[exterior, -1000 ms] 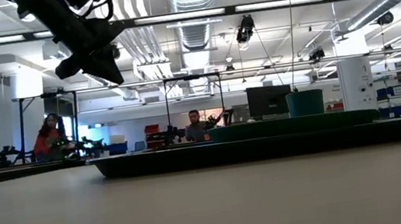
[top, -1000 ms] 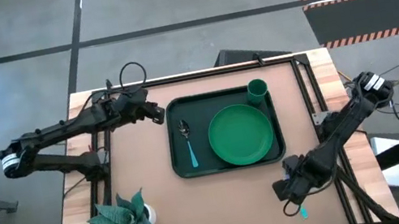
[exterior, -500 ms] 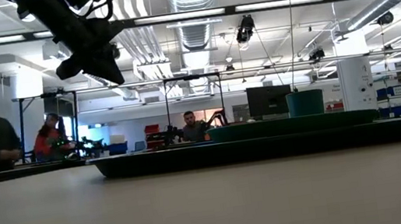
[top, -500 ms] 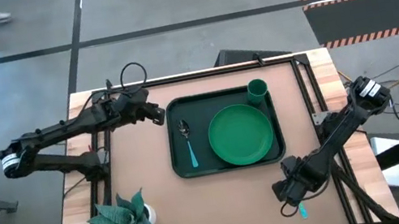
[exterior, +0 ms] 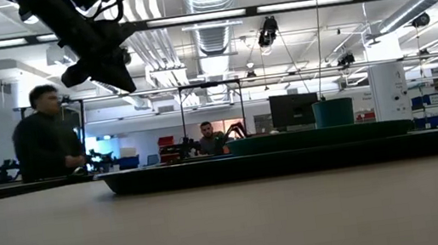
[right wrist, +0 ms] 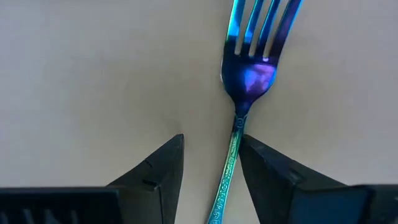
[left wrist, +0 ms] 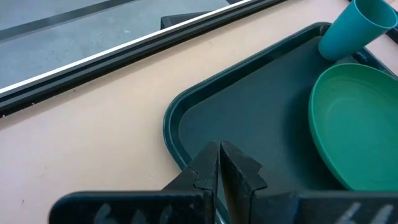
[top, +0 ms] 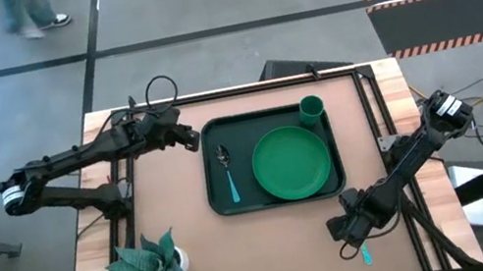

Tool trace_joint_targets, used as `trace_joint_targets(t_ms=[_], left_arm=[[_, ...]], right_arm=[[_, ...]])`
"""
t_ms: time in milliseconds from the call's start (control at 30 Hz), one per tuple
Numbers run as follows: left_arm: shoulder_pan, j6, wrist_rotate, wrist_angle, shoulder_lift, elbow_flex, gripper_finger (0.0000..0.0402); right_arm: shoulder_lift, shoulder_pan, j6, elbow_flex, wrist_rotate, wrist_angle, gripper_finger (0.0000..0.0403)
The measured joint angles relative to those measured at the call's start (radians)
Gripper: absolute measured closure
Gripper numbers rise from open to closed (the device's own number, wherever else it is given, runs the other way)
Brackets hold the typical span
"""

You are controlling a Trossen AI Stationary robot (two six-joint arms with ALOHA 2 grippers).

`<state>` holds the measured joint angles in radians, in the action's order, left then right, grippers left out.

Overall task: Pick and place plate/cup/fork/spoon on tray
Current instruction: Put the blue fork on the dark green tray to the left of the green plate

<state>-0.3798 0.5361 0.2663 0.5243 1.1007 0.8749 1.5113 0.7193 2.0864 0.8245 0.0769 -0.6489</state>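
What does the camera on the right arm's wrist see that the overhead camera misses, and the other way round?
Only the right wrist view shows the fork's tines, with the open right gripper straddling its handle. Only the high view shows the tray holding the plate, cup and spoon, plus the left gripper beside the tray. Both show the fork and tabletop.

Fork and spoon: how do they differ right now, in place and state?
The spoon lies inside the tray, left of the plate; the fork lies on the bare table, outside the tray. No gripper is near the spoon, while the open right gripper straddles the fork's handle. The spoon ends in an oval bowl, the fork in tines. Both lie flat.
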Motion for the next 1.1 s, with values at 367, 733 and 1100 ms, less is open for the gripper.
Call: trace_joint_targets(t_ms=[367,733,1100], left_arm=[[0.000,0.001,-0.001,0.000,0.000,0.000,0.0402],[0.000,-0.001,-0.001,0.000,0.000,0.000,0.0402],[0.000,-0.002,-0.001,0.000,0.000,-0.003,0.0402]], right_arm=[[0.001,0.001,0.035,-0.007,0.011,-0.019,0.0380],[-0.071,-0.052,-0.070,0.108,-0.212,0.031,0.0393],[-0.123,-0.423,-0.856,0.390,-0.350,0.031,0.0394]])
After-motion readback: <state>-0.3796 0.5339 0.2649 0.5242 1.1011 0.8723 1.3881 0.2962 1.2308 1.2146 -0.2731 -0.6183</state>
